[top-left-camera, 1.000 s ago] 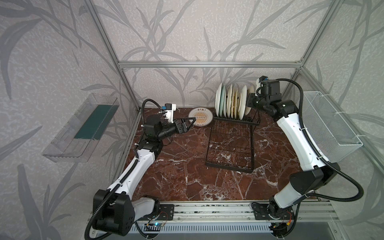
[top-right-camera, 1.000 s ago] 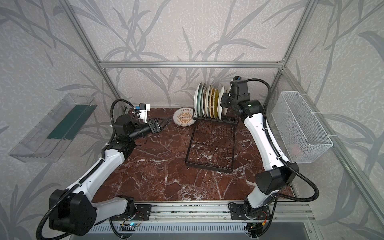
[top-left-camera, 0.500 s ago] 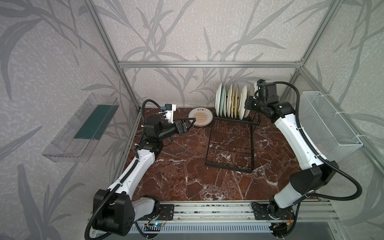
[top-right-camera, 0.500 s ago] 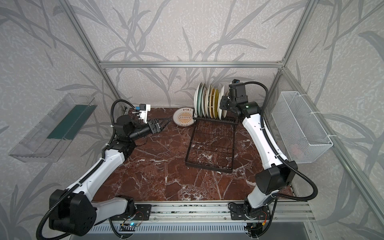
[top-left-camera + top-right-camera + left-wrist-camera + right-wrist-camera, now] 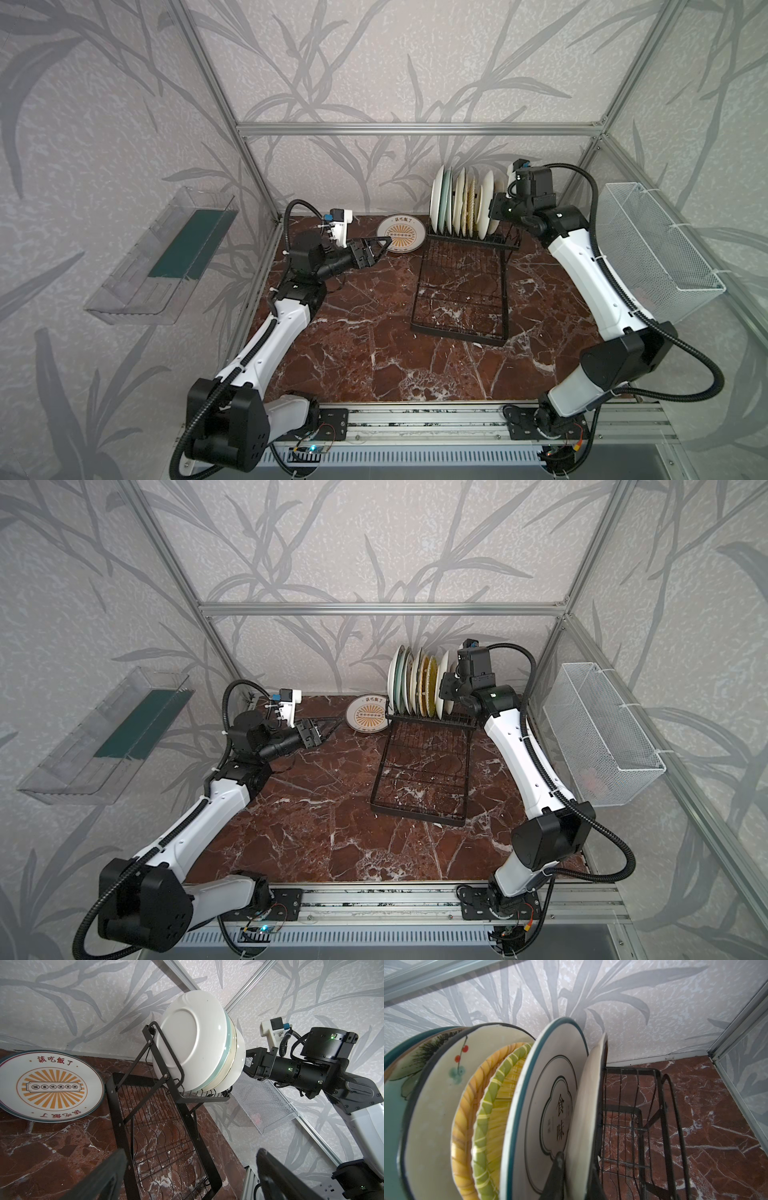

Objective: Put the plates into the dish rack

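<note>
Right end effector (image 5: 578, 1165) pinches the cream round plate (image 5: 589, 1105), slotted at the black wire dish rack's (image 5: 459, 282) 3 o'clock end; letting go seems next. Left end effector (image 5: 381, 249), released, faces the orange-sunburst white plate (image 5: 401, 234).

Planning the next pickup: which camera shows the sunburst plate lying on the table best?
Left wrist view: the sunburst plate is close, pattern and lettering clear. Both top views show it small, beside the dish rack. The right wrist view misses it.
</note>
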### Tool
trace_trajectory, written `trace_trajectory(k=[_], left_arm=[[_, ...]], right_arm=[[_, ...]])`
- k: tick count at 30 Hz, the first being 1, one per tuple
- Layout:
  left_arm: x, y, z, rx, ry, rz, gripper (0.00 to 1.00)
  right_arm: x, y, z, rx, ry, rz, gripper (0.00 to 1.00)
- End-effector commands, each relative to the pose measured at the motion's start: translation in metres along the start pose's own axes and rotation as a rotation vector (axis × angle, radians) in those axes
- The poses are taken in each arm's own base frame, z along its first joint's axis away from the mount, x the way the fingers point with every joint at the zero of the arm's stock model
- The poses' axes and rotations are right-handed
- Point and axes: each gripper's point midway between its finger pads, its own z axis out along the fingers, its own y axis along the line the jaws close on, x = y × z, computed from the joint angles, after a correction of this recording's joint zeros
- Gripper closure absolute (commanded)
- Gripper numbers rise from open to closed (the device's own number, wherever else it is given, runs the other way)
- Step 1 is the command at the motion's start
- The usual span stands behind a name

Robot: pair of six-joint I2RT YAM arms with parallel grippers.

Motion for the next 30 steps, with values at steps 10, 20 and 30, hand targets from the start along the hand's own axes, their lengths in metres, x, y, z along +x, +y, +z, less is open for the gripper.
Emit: trace_trajectory(k=[10, 20, 30], left_arm=[[-0.004, -0.006, -0.001, 0.022, -0.017, 0.021, 0.03], [-0.004, -0.006, -0.002, 0.017, -0.021, 0.017, 0.03], [-0.003, 0.018, 0.000, -0.099, -0.023, -0.051, 0.03]], right_arm=[[-0.044, 0.013, -0.035, -0.057, -0.160, 0.015, 0.73], [-0.051, 0.013, -0.050, -0.064, -0.188, 0.015, 0.68], [-0.060, 0.020, -0.091, -0.126, -0.256, -0.027, 0.33]])
